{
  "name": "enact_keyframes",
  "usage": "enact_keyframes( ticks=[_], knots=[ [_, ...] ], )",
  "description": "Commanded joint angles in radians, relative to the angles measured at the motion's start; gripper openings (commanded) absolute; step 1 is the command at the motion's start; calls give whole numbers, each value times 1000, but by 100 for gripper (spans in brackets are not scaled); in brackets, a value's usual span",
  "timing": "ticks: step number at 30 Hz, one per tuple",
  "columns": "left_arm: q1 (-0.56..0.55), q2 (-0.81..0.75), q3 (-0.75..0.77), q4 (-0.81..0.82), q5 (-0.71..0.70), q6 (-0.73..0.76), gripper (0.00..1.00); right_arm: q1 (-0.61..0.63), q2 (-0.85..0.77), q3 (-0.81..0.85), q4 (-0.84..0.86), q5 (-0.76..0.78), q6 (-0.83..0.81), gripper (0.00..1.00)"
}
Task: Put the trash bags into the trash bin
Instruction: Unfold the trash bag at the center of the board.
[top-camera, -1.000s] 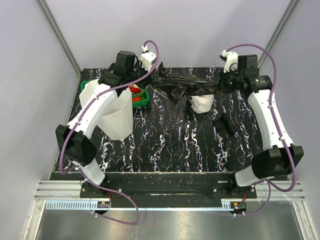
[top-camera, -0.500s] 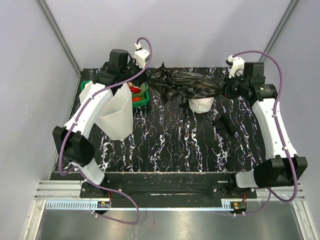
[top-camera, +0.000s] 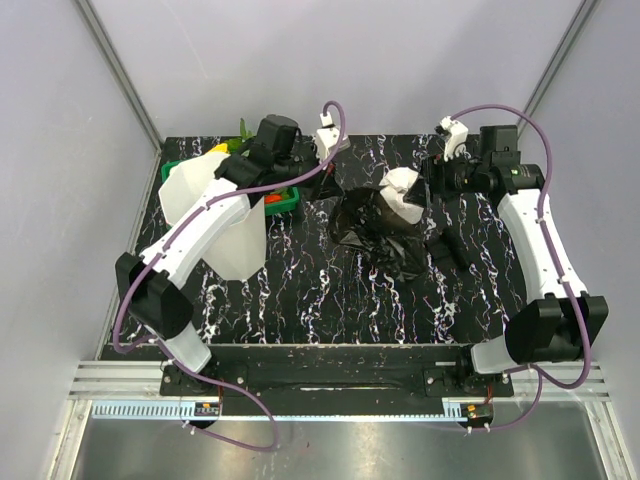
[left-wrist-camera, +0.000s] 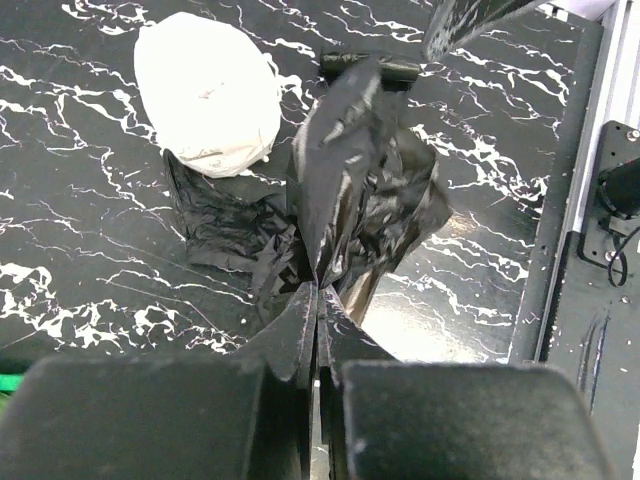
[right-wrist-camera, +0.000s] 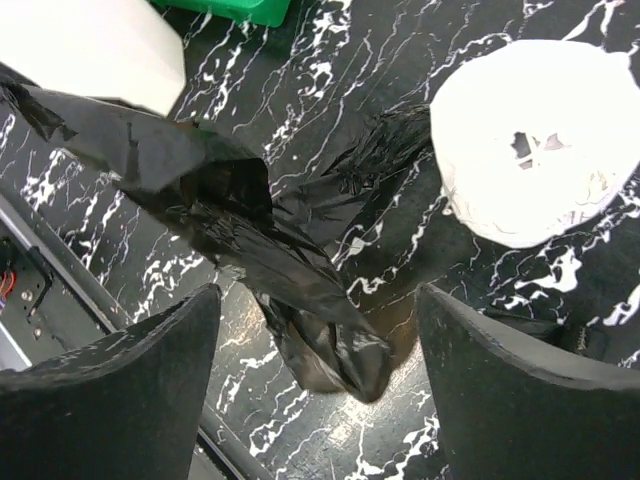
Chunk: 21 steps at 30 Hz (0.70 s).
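Observation:
A glossy black trash bag (top-camera: 372, 228) hangs crumpled from my left gripper (top-camera: 328, 166), its lower folds spread over the table middle. In the left wrist view the jaws are pressed together on a pinch of the bag (left-wrist-camera: 355, 190), so my left gripper (left-wrist-camera: 318, 300) is shut on it. My right gripper (right-wrist-camera: 320, 360) stands open, with a loose end of the bag (right-wrist-camera: 300, 270) dangling free between its fingers (right-wrist-camera: 130, 385) without touching them. In the top view the right gripper (top-camera: 432, 178) is just right of the bag. The white trash bin (top-camera: 215, 215) stands upright at the left.
A white roll of plastic (top-camera: 403, 193) lies against the bag's far right side. A green basket (top-camera: 281, 197) of toy vegetables sits behind the bin. A small black object (top-camera: 447, 247) lies at the right. A metal rail (left-wrist-camera: 580, 150) runs along the table's near edge.
My right gripper has opened and let go of the bag. My left gripper has swung right towards the table middle, and the bag, earlier stretched between both grippers, now hangs from it alone.

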Motion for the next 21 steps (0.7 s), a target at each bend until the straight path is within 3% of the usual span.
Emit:
enact_keyframes(
  ticks=[1, 10, 21],
  knots=[
    [0, -13, 92, 4, 54, 0, 0, 15, 4, -20, -35, -108, -110, 86],
    [-8, 44, 203, -40, -4, -6, 0, 38, -33, -134, -103, -265, -260, 91],
    [-10, 93, 266, -40, -9, -79, 0, 217, -121, -362, 311, -56, -115, 92]
  ],
)
